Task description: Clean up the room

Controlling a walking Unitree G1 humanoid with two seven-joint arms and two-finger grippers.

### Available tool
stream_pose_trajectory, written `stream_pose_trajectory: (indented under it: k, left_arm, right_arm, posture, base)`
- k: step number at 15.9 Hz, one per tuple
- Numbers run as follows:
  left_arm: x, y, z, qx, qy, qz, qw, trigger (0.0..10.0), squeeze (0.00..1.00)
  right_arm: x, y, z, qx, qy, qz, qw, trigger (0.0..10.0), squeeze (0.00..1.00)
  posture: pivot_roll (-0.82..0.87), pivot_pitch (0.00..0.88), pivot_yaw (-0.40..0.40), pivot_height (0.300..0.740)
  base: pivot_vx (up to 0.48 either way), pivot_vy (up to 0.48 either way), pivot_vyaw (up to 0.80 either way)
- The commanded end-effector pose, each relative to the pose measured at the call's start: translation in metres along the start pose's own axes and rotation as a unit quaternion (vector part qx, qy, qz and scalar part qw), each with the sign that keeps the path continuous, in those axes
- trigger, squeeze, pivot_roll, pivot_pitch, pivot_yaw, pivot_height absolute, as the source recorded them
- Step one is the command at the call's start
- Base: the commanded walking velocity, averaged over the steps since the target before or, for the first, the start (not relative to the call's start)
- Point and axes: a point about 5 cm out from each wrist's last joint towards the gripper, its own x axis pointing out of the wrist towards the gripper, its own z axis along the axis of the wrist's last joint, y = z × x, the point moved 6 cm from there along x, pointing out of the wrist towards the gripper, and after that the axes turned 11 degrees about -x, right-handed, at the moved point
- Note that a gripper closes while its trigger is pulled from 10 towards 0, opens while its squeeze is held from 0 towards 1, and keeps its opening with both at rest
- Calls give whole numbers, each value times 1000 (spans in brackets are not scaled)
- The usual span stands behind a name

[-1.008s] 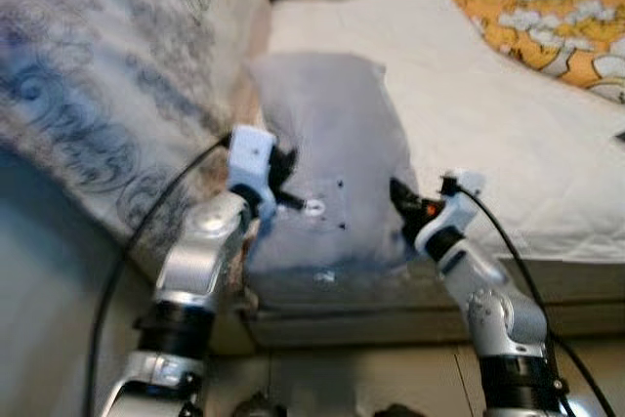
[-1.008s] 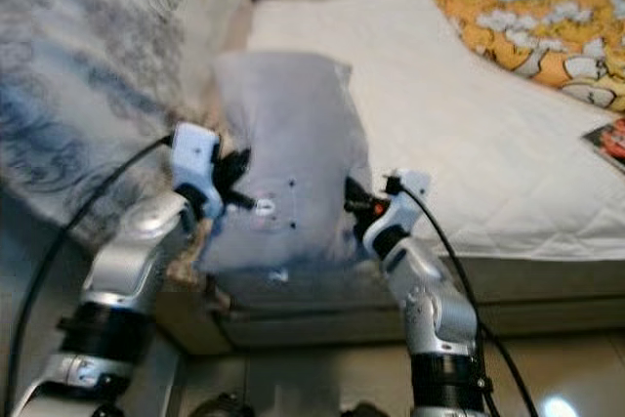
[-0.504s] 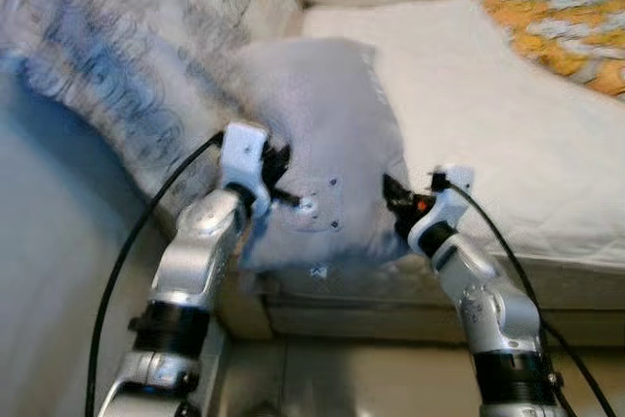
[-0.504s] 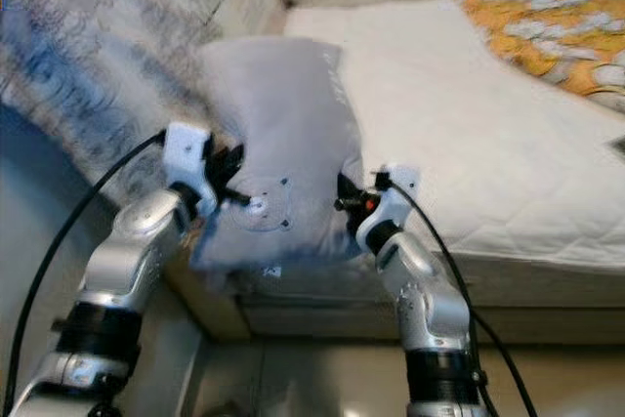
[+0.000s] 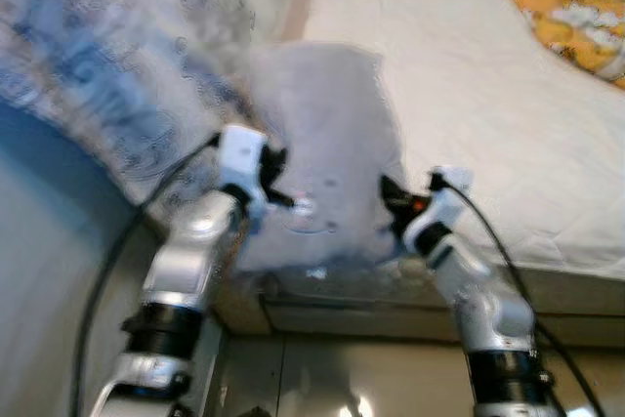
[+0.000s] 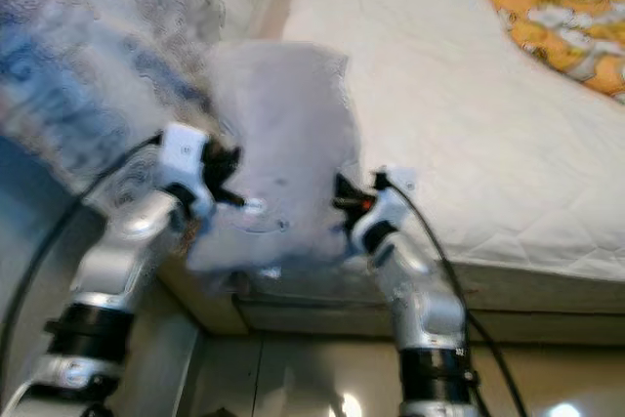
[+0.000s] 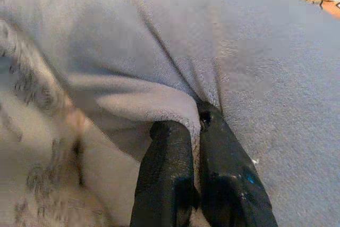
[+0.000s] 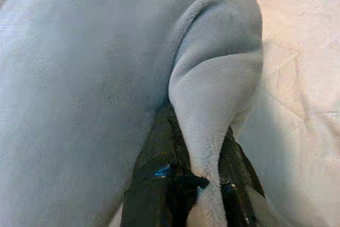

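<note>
The whole view has shifted with the camera, while the white quilted mattress and the blue-grey patterned blanket at far left lie as before. The soft grey fleece pillow hangs over the mattress's near left edge. The left gripper pinches a fold on its left side with fingers almost closed, and the right gripper clamps a fold on its right side.

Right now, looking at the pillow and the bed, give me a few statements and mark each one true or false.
1. Both tools pinch the grey pillow. True.
2. The left tool is open and apart from the fabric. False: it is shut on a fold of the pillow.
3. The right tool grips a bunched edge of the pillow. True.
4. The pillow lies flat on the orange patterned blanket. False: it is held up over the white mattress, near the bed's edge.
</note>
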Motion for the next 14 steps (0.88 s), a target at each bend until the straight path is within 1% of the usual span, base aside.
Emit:
stream_pose_trajectory:
  k: [1, 4, 8, 9, 11, 12, 14]
  left_arm:
    - [6, -22, 5, 4, -11, -40, 999, 10000, 0]
    - [7, -23, 5, 4, -10, -41, 999, 10000, 0]
    - [8, -20, 7, 3, -13, -35, 999, 10000, 0]
    - [7, -19, 7, 3, -14, -31, 999, 10000, 0]
    - [8, -17, 8, 3, -16, -28, 999, 10000, 0]
    - [8, -17, 8, 3, -16, -28, 999, 10000, 0]
    - [7, -16, 8, 3, -16, -27, 1000, 10000, 0]
  right_arm:
    - [0, 2, 6, 2, -10, 7, 1000, 10000, 0]
    - [0, -1, 7, 1, -11, 4, 1000, 10000, 0]
    - [2, 1, 8, -5, -10, 8, 1000, 10000, 0]
    - [3, 6, 8, -27, -6, 22, 999, 10000, 0]
    - [5, 14, 7, -52, 2, 42, 998, 10000, 0]
    - [6, 14, 6, -50, 2, 42, 998, 10000, 0]
    - [6, 9, 5, -22, 0, 26, 999, 10000, 0]
  posture:
    - [39, 0, 57, 740]
    - [36, 0, 61, 740]
    - [39, 0, 56, 740]
    - [41, 0, 52, 740]
    - [44, 0, 48, 740]
    - [44, 0, 48, 740]
    - [42, 0, 51, 740]
  base:
    - [319, 0, -613]
    - [339, 0, -777]
    - [354, 0, 0]
    - [356, 0, 0]
    - [358, 0, 688]
    - [356, 0, 800]
    - [358, 0, 0]
